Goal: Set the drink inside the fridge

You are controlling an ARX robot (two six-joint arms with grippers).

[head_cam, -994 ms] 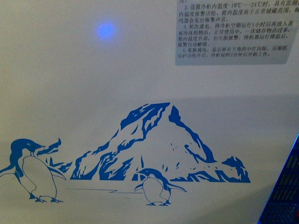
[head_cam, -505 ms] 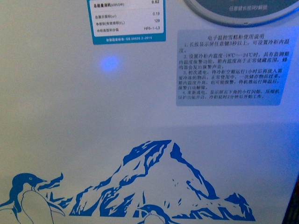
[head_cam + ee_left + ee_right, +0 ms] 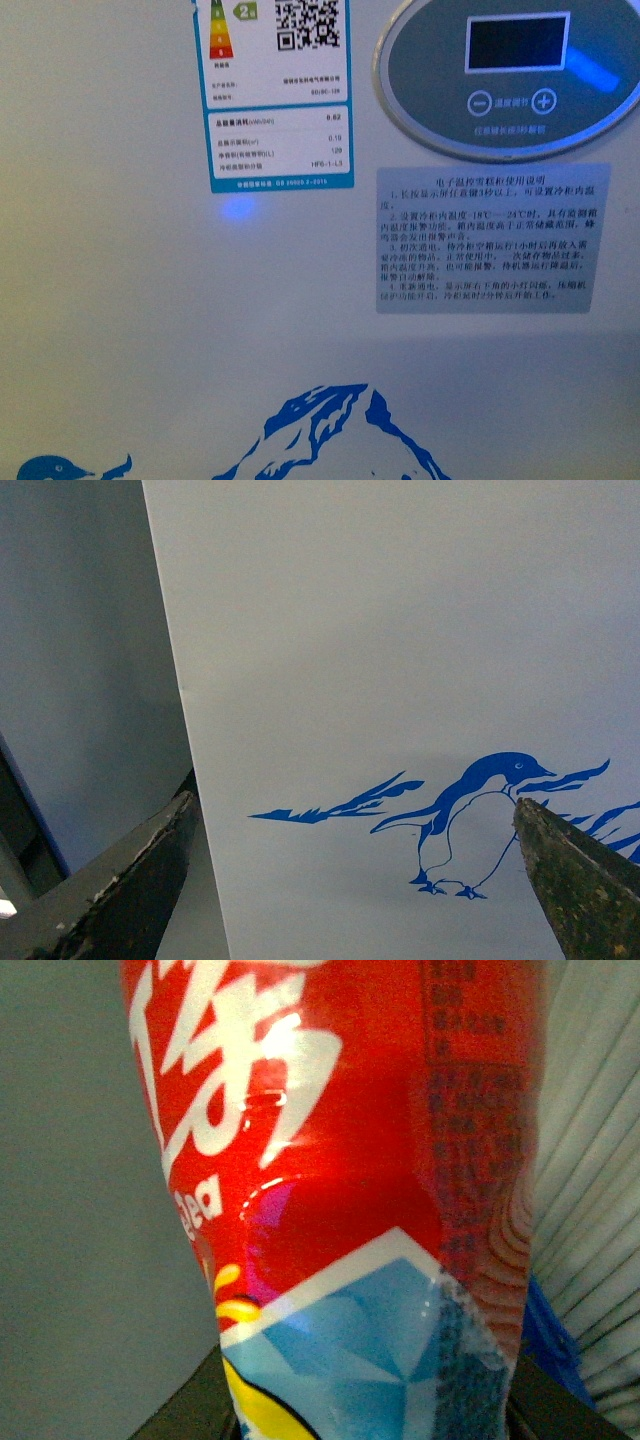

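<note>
Before fridge [image 3: 120, 320] | left end effector [image 3: 352, 805] spread | right end effector [image 3: 370, 1405] pinching drink [image 3: 340, 1160]

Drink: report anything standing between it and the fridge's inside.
The drink sits in the right gripper. The front view shows only the front wall of the fridge; its lid and opening are out of view, so a blocker cannot be judged.

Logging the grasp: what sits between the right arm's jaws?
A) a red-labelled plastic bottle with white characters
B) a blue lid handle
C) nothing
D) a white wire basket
A: the right wrist view is filled by the red-labelled plastic bottle, with dark jaws flanking it.
</note>
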